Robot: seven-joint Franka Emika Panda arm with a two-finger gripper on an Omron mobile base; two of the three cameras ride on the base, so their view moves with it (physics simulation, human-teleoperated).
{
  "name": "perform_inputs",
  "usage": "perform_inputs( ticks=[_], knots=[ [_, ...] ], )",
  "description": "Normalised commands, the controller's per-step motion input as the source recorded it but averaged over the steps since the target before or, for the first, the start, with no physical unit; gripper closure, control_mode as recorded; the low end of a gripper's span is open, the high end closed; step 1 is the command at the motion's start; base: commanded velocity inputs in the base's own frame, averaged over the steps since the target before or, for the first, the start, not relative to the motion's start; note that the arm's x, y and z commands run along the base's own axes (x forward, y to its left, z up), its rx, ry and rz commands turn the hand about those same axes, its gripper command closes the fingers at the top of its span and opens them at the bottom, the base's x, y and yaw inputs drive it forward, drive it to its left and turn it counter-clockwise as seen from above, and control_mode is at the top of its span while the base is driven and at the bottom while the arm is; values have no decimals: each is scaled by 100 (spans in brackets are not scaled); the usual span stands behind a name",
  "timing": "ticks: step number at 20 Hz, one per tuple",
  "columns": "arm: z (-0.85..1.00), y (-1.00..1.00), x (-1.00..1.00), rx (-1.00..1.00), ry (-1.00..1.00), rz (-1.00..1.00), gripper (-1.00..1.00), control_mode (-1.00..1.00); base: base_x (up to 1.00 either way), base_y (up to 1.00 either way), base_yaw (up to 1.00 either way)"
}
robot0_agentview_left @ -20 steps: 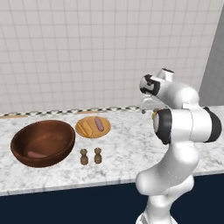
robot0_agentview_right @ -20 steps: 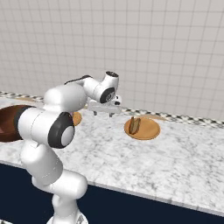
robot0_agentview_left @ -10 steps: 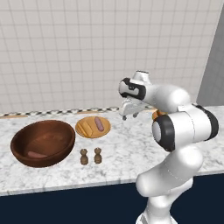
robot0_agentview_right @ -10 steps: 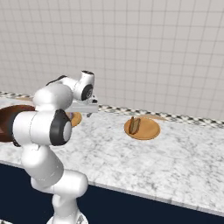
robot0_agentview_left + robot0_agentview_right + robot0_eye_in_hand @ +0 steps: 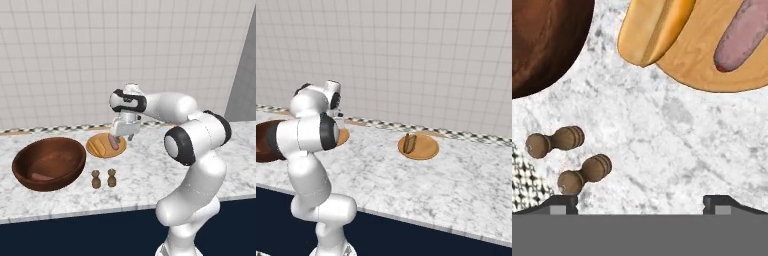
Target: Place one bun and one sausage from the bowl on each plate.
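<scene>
Marble counter (image 5: 150, 165) beside plate (image 5: 100, 149)

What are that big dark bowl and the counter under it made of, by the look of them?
The bowl looks like dark reddish-brown wood, smoothly finished with a faint sheen; grain streaks show inside. The counter looks like polished white marble or an imitation of it, judging by its grey veining.

The white arm reaches forward and left, its pincer (image 5: 124, 136) pointing down with jaws spread wide.
</scene>
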Motion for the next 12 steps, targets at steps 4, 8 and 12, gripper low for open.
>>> perform_inputs(
  ticks=[4, 8, 12],
  knots=[
    [-1, 100, 0, 0, 23, 11, -100, -100, 0, 0, 0],
    [-4, 100, 0, 0, 22, 11, -100, -100, 0, 0, 0],
    [0, 81, -4, 0, 19, 10, -100, -100, 0, 0, 0]
  ],
)
